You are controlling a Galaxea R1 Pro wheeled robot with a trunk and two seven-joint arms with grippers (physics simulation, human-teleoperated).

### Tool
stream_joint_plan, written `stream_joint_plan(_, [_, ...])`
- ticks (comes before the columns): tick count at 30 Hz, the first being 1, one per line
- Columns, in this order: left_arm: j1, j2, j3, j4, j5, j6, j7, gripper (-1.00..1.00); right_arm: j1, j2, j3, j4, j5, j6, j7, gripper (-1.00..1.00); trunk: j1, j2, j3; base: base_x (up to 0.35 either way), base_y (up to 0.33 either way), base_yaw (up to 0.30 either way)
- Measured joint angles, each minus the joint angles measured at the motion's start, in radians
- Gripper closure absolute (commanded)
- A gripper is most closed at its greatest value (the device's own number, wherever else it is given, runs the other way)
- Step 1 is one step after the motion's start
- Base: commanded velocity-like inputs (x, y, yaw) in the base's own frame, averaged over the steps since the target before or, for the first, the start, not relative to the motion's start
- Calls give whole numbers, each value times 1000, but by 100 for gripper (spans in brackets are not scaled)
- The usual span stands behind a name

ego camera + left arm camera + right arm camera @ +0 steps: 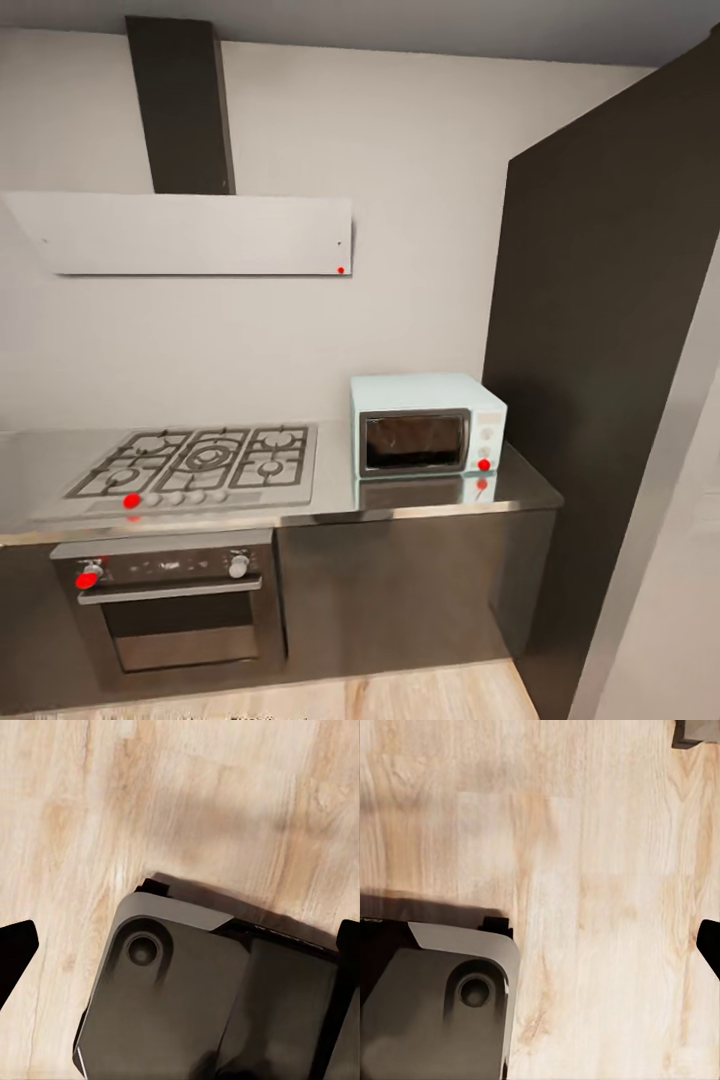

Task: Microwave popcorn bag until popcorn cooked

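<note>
Looking down from both wrists, the light wood-plank floor (187,795) is seen beneath the arms, with a corner of the robot's own grey base (187,1005) showing in the left wrist view and another corner of that base (435,1012) in the right wrist view. Dark fingertips (15,949) of the left gripper are glimpsed at the picture's edges, set wide apart with nothing between them, so that gripper is read as released. Of the right gripper just one dark fingertip (711,945) is caught at the edge; whether it is released or clenched cannot be told.

From the head view, a strip of floor (400,695) is met first, then the dark cabinet fronts (400,590) and the steel oven (175,605) with its bar handle. Above them the brushed-steel countertop (330,495) is laid out, the gas hob (200,462) set into it. To the hob's right, on the countertop and against the wall, the mint-blue microwave (427,424) is found, its dark glass door shut and a red dot at its lower right. A tall dark cabinet (600,350) is stood just beside it. Farthest back, the grey wall (420,200) carries a flat extractor hood (190,232).
</note>
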Motion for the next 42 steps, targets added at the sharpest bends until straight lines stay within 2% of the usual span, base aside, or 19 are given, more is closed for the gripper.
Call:
stream_joint_plan(7, [0, 0, 0, 0, 0, 0, 0, -100, 0, -2, 0, 0, -1, -1, 0, -100, 0, 0, 0, 0, 0, 256])
stream_joint_plan(20, [0, 0, 0, 0, 0, 0, 0, -100, 0, -7, -2, 0, -2, 4, 2, -100, 0, 0, 0, 0, 0, 6])
stream_joint_plan(25, [0, 6, 0, 0, 0, 0, 0, -100, 0, 2, -6, -2, 2, -10, 1, -100, 0, 0, 0, 0, -19, 0])
stream_joint_plan(42, [0, 6, 0, 0, 1, 0, 0, -100, 0, 1, -6, -2, 0, -9, 3, -100, 0, 0, 0, 0, -260, 0])
